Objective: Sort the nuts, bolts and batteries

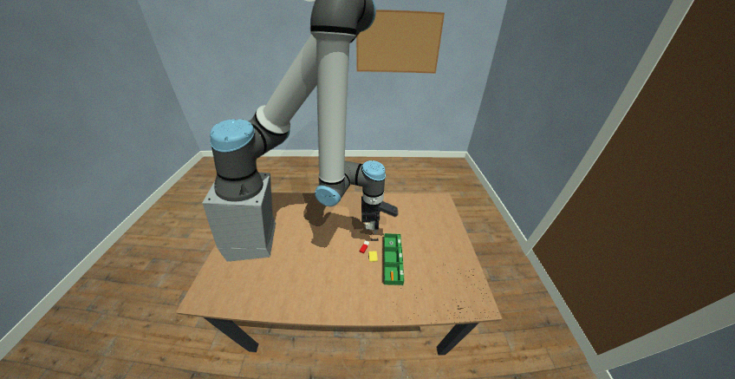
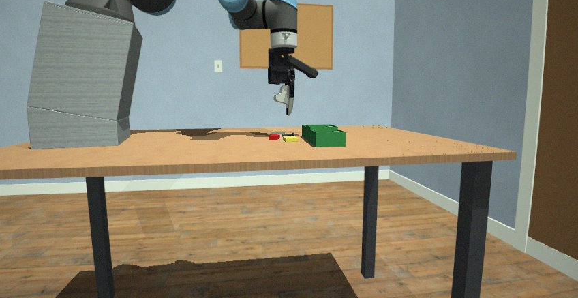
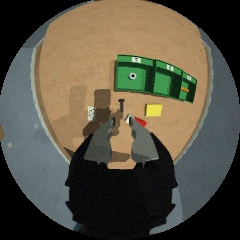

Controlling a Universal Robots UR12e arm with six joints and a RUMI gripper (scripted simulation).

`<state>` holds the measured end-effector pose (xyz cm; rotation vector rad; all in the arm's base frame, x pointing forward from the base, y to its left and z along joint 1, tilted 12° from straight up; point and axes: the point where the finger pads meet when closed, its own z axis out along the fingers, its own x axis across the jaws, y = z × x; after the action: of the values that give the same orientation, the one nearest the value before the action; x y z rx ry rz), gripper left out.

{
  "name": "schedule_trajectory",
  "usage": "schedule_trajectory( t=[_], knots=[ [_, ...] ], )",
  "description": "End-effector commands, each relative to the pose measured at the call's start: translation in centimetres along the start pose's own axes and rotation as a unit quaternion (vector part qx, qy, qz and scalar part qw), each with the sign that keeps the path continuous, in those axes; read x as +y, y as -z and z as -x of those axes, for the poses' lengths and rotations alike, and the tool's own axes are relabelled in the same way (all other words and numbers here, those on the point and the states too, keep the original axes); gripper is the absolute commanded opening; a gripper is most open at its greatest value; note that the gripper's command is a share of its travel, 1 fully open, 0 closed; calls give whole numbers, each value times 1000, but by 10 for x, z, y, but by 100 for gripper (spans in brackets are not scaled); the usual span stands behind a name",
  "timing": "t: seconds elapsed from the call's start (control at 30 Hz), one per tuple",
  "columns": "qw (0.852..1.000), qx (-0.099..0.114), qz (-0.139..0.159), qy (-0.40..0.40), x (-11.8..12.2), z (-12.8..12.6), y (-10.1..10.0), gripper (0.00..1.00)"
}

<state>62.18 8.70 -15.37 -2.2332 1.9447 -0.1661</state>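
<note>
My gripper (image 1: pixel 374 230) (image 2: pixel 288 112) (image 3: pixel 121 117) points down above the table, fingers partly apart with nothing between them. A dark bolt (image 1: pixel 374 239) (image 2: pixel 288 134) (image 3: pixel 121 104) lies on the table just beyond the fingertips in the wrist view. The green bin marked T (image 1: pixel 387 238) (image 3: pixel 124 86) stands upright and holds a nut (image 1: pixel 391 242) (image 3: pixel 132 76). The end bin (image 1: pixel 393 282) (image 3: pixel 189 98) holds an orange battery (image 1: pixel 392 275) (image 3: pixel 185 90); its label is too small to read.
A middle green bin (image 1: pixel 392 257) (image 3: pixel 165 86) joins the others. A yellow block (image 1: pixel 373 256) (image 2: pixel 290 138) (image 3: pixel 154 110) and a red and white object (image 1: pixel 363 247) (image 2: pixel 272 133) (image 3: pixel 141 121) lie beside the bins. A speckled white piece (image 3: pixel 91 113) lies left of the bolt in the wrist view.
</note>
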Motion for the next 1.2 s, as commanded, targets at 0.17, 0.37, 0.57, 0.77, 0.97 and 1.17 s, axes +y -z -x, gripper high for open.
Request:
schedule_trajectory(
  t=[0.17, 0.37, 0.57, 0.77, 0.97, 1.17],
  knots=[
    [1000, 0, 0, 0, 0, 0, 0, 18],
    [1000, 0, 0, 0, 0, 0, -4, 18],
    [1000, 0, 0, 0, 0, 0, -20, 18],
    [1000, 0, 0, 0, 0, 0, -44, 18],
    [1000, 0, 0, 0, -1, 0, -61, 18],
    [1000, 0, 0, 0, -1, 0, -61, 18]
  ],
)
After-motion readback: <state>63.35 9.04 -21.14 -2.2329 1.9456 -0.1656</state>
